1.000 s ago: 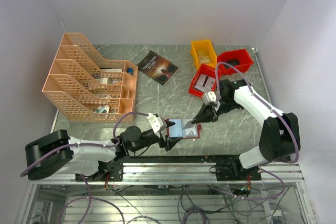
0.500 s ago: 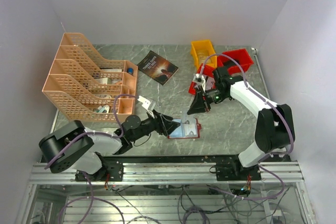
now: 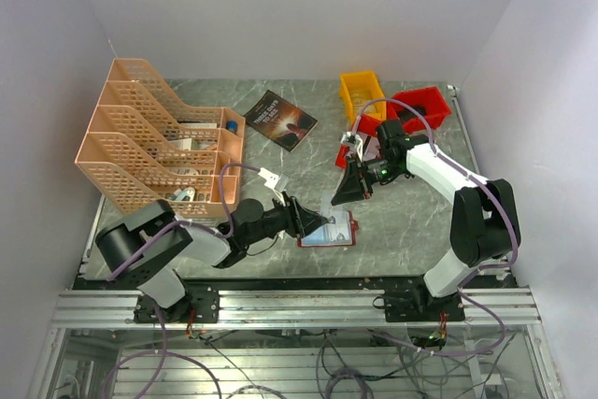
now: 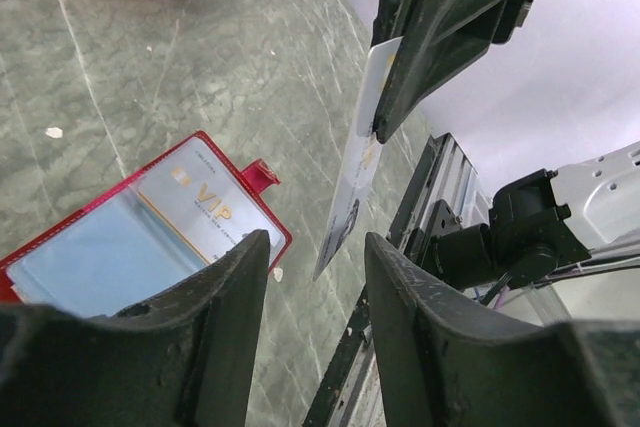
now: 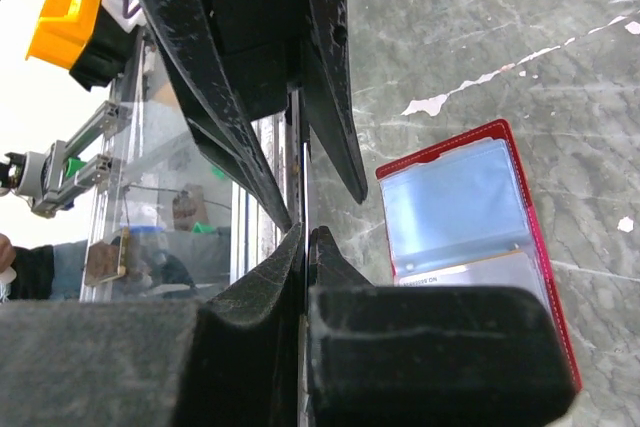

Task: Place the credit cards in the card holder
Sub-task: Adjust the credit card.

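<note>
The card holder (image 3: 334,231) lies open on the marble table, dark red with pale clear pockets; a VIP card (image 4: 200,213) sits in one pocket of the holder (image 4: 110,257). My right gripper (image 3: 340,196) is shut on a pale credit card (image 4: 352,172), which hangs edge-down just above the holder's far edge. In the right wrist view that gripper (image 5: 306,234) pinches the card edge-on, with the holder (image 5: 455,202) to its right. My left gripper (image 3: 308,221) is low at the holder's left side, and the card's lower tip shows between its open fingers (image 4: 215,337).
Peach file racks (image 3: 159,151) stand at the back left, with a dark book (image 3: 280,120) beside them. A yellow bin (image 3: 362,94) and red bins (image 3: 420,107) sit at the back right. The metal rail (image 3: 299,301) runs along the near edge.
My right gripper has moved the card left and back over the holder's edge. The left arm has swung in towards the holder and its jaws have narrowed.
</note>
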